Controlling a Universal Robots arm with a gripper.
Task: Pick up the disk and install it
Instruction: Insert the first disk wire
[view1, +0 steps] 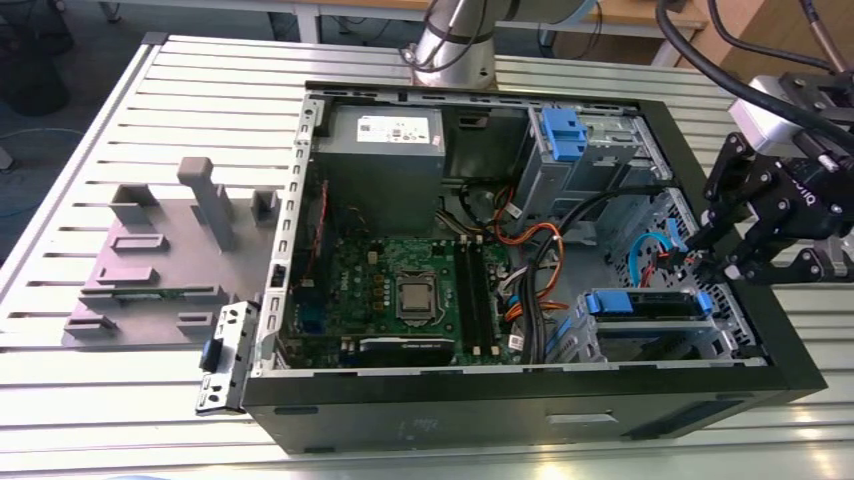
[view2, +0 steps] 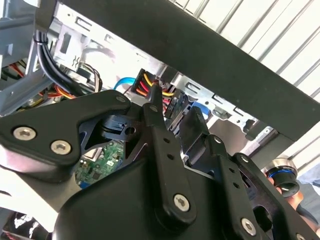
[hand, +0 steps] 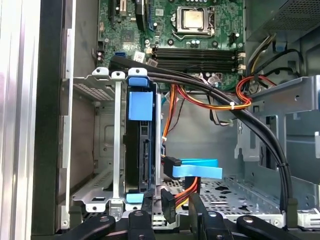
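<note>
The disk (view1: 646, 304) sits in the metal drive cage (view1: 603, 345) at the lower corner of the open computer case, on the exterior view's right; its blue rail faces up. In the first wrist view the disk (hand: 139, 150) stands on edge between the cage's rails, with a blue tab on its end. My gripper (view1: 698, 266) hangs over the case's edge just above that cage. Its fingers (hand: 148, 201) are apart, so it is open, and it holds nothing. A black power plug (hand: 167, 204) with red and yellow wires lies between the fingers, beside the disk. The same plug (view2: 148, 82) appears past the fingertips in the second wrist view.
A thick black cable bundle (hand: 250, 125) and orange wires cross the case near the cage. A blue data cable (hand: 197, 168) lies beside the disk. The green motherboard (view1: 400, 290) and grey power supply (view1: 384, 150) fill the case's other side. A grey fixture (view1: 160, 250) stands on the exterior view's left.
</note>
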